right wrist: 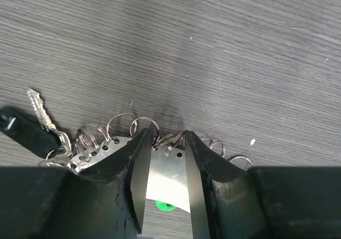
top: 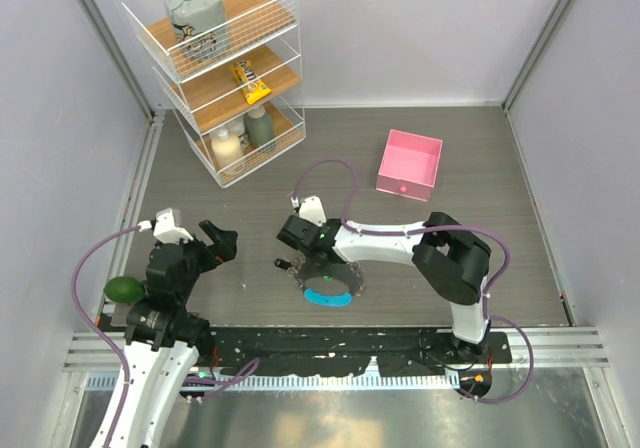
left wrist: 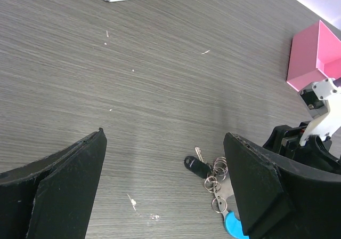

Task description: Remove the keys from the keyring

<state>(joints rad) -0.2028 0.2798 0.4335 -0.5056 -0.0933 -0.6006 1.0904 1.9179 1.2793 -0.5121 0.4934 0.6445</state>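
Observation:
The keyring [top: 345,286] lies on the table in front of the arms: a curved silvery band [right wrist: 165,175] with holes, several small split rings [left wrist: 216,177] and a bright blue strip [top: 328,298]. My right gripper [right wrist: 168,133] stands over the band, its fingertips still apart, closing on the small rings at the band's edge. The green head of one of the keys [right wrist: 164,206] peeks out below the band, between the fingers. A black-headed key [left wrist: 197,167] hangs off the left end. My left gripper [left wrist: 163,135] hovers open to the left, holding nothing.
A pink square box [top: 408,164] sits at the back right. A white wire shelf [top: 222,68] with bottles stands at the back left. A green round object [top: 123,288] lies beside the left arm. A black rail runs along the near edge.

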